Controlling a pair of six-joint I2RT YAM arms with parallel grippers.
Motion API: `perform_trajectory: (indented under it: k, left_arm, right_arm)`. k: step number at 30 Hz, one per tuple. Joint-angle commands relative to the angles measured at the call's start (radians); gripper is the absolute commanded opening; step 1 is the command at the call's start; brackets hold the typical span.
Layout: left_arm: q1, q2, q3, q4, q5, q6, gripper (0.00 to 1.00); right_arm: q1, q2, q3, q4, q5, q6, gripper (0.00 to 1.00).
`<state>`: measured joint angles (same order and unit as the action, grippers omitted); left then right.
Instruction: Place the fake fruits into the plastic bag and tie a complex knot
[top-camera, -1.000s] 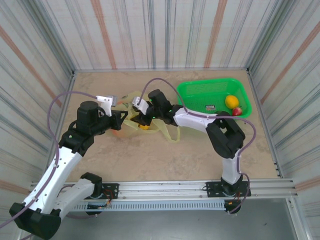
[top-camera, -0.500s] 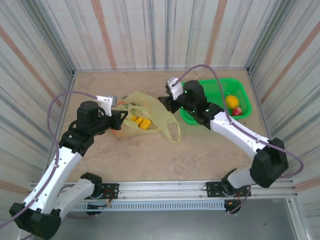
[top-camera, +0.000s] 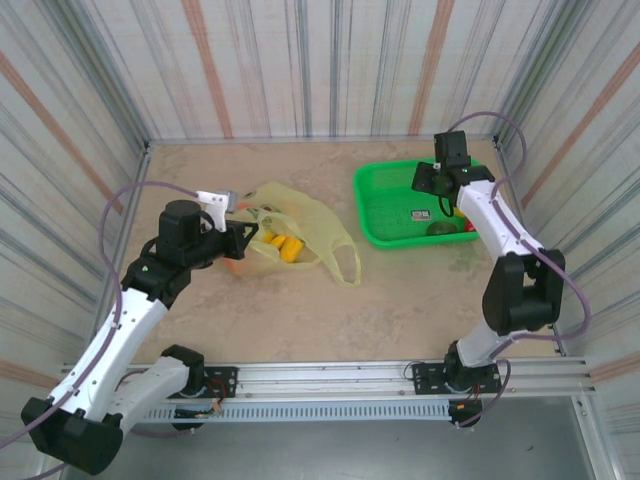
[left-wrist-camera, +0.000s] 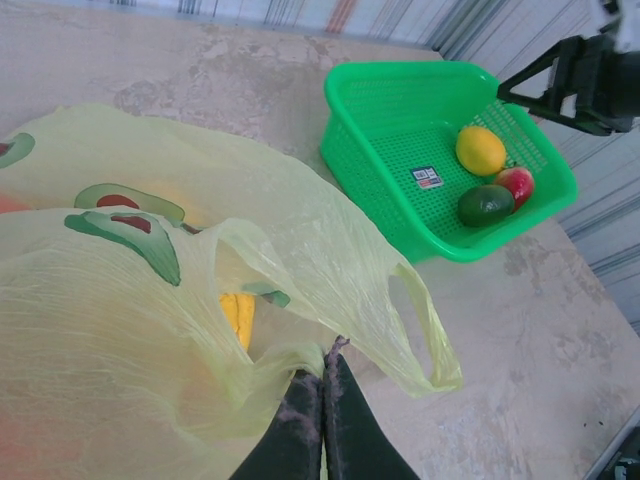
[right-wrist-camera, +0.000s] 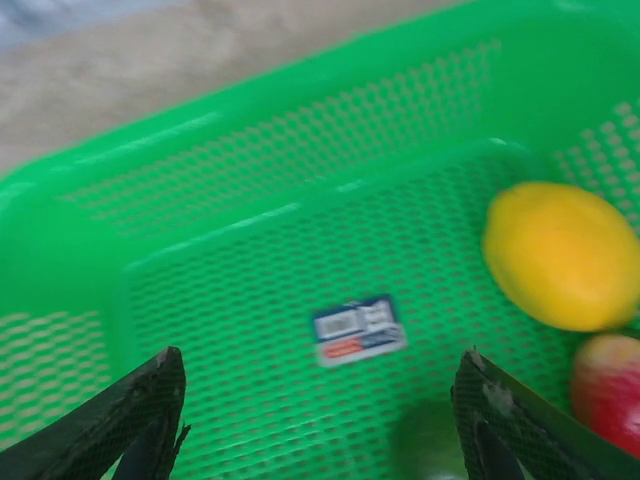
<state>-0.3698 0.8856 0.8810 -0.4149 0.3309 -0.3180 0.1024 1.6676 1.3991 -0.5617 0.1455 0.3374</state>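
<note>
nearest the bases, the left arm leans in from the left with its elbow bent. its wrist points across the tabletop (top-camera: 300, 310) at the plastic bag (top-camera: 300, 222). the left pincer (left-wrist-camera: 322, 420) is squeezed tight on a fold of the bag's edge, with thin film caught between its two fingers. it has not moved, and it keeps the bag's mouth up and open. the bag lies a little left of the middle, and one loop handle (left-wrist-camera: 425, 335) flops flat toward the right. yellow fruits (top-camera: 280, 244) show through the bag.

further back on the right sits the green basket (top-camera: 378, 205). a second ago the right pincer was down at the bag's mouth. now the right arm has swung away and stretches long toward the far right corner. the right pincer (right-wrist-camera: 322, 410) hangs well above the basket floor with its fingers spread wide, holding nothing. i think one more fruit went into the bag and the arm has come back for the next. three wait there: a lemon (right-wrist-camera: 560, 255), a red one (right-wrist-camera: 605, 390) beside it and a dark green one (right-wrist-camera: 430, 445). the knot has to wait until these are packed.
</note>
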Motion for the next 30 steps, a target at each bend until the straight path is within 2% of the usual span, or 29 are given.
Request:
perform_trajectory:
  k: [1,6,11,24,30]
  left_arm:
    - [-0.019,0.000,-0.001,-0.002,0.000,-0.002,0.00]
    - [-0.038,-0.002,0.001,-0.008,-0.013,0.002,0.00]
    - [-0.052,-0.009,0.002,-0.012,-0.018,0.006,0.00]
    - [-0.054,0.003,0.004,-0.015,-0.023,0.008,0.00]
    - [-0.052,0.006,0.004,-0.012,-0.021,0.009,0.00]
  right_arm:
    - [-0.055,0.102,0.081,-0.159,0.042,0.037,0.75]
    - [-0.068,0.237,0.209,-0.222,0.177,-0.051,0.87]
    - [-0.081,0.364,0.296,-0.275,0.284,-0.114,0.89]
    - [-0.111,0.532,0.416,-0.331,0.302,-0.157,0.90]
    - [-0.120,0.562,0.420,-0.339,0.253,-0.161,0.85]
